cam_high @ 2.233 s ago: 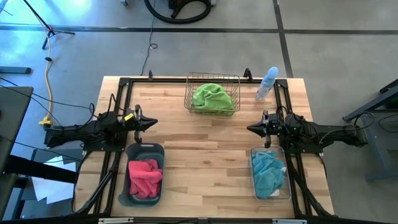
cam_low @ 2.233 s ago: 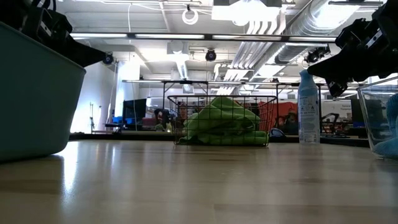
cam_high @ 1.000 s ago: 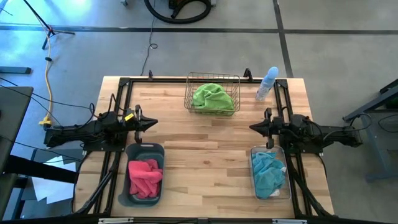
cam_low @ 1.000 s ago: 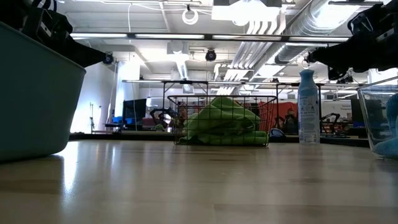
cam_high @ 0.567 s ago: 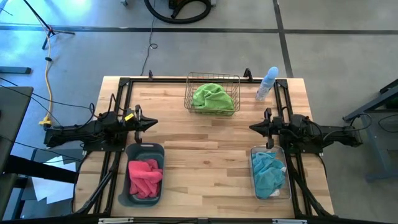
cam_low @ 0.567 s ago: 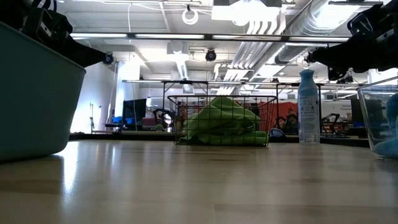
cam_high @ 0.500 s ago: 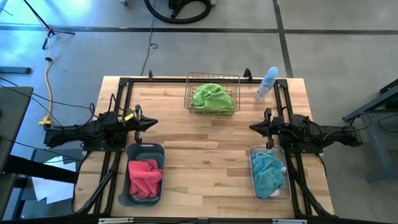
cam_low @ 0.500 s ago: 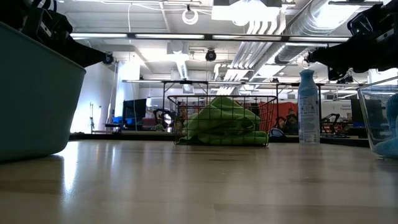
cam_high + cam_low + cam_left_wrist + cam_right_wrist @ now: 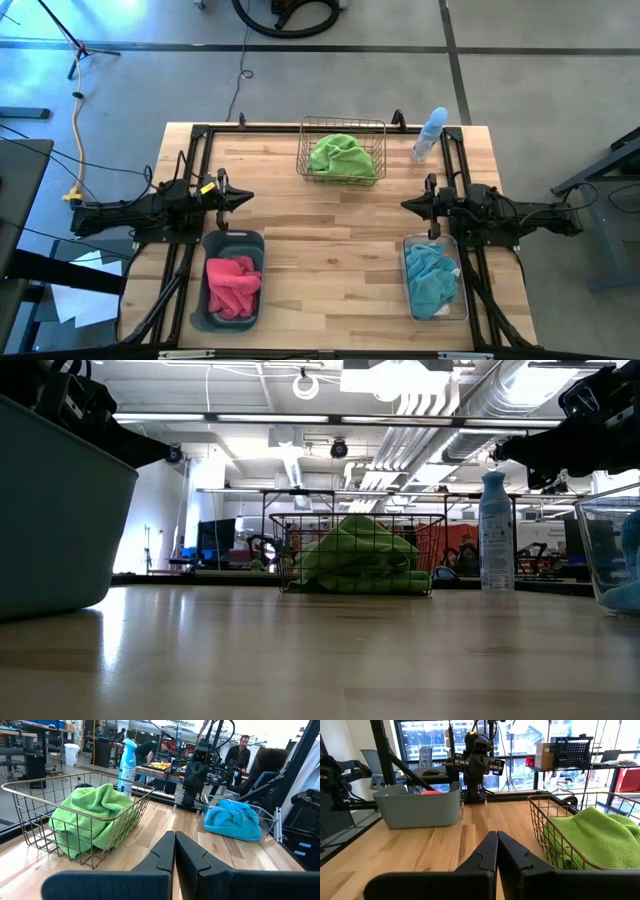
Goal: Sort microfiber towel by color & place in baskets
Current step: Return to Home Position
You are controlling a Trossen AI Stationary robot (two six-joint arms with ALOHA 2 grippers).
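In the lower left of the high view I see the grey-blue tub point(image 9: 232, 244) holding the pink towel point(image 9: 233, 284). Its far end sits just below the left gripper point(image 9: 245, 198) in the frame. That gripper hangs over the worktop's point(image 9: 330, 240) left side, fingers clenched together on nothing. At lower right, the clear tub point(image 9: 437, 315) holds the blue towel point(image 9: 431, 279), and the right gripper point(image 9: 406, 205) sits just above its far end, likewise pinched closed and empty. The two grippers point at each other, well apart. Farther up, at top centre, the wire basket point(image 9: 342, 126) holds the green towel point(image 9: 343, 157), with the spray bottle point(image 9: 430, 133) just to its right.
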